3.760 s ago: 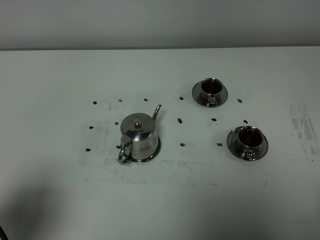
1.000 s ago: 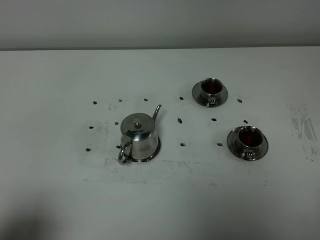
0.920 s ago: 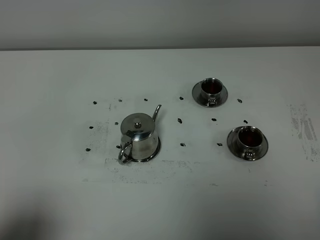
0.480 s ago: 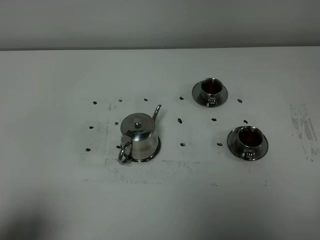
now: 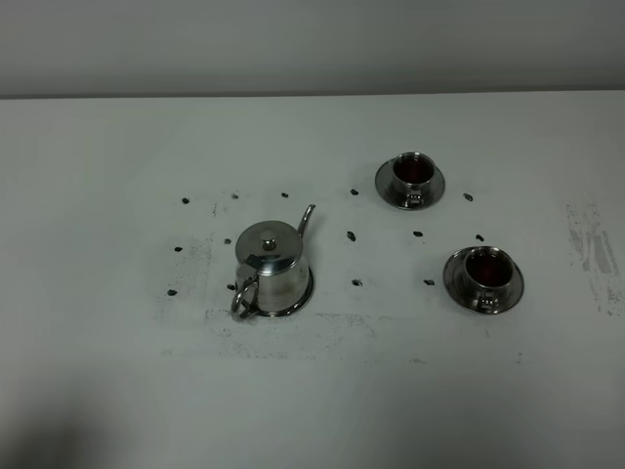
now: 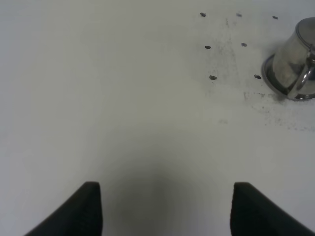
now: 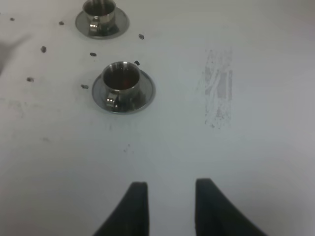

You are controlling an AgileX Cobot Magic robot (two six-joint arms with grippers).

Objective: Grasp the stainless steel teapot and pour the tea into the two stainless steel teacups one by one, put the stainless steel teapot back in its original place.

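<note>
The stainless steel teapot [image 5: 271, 266] stands upright on its round coaster, the original place [image 5: 304, 294], left of centre, spout pointing to the back right. The two stainless steel teacups sit on saucers at the right, the far cup [image 5: 412, 173] and the near cup [image 5: 486, 271]. Each holds reddish-brown tea [image 5: 485, 263]. Neither gripper shows in the high view. My left gripper [image 6: 165, 209] is open over bare table, well short of the teapot [image 6: 295, 61]. My right gripper [image 7: 171, 206] has a narrow empty gap between its jaws and hangs short of the near cup [image 7: 123, 82].
Small black marks [image 5: 351, 235] dot the white table [image 5: 117, 371] around the teapot and cups. A scuffed grey patch [image 5: 591, 249] lies at the right edge. A grey wall runs behind the table's far edge.
Teapot and cups have not moved. The dark shadow at the table's front left corner has shrunk a little.
</note>
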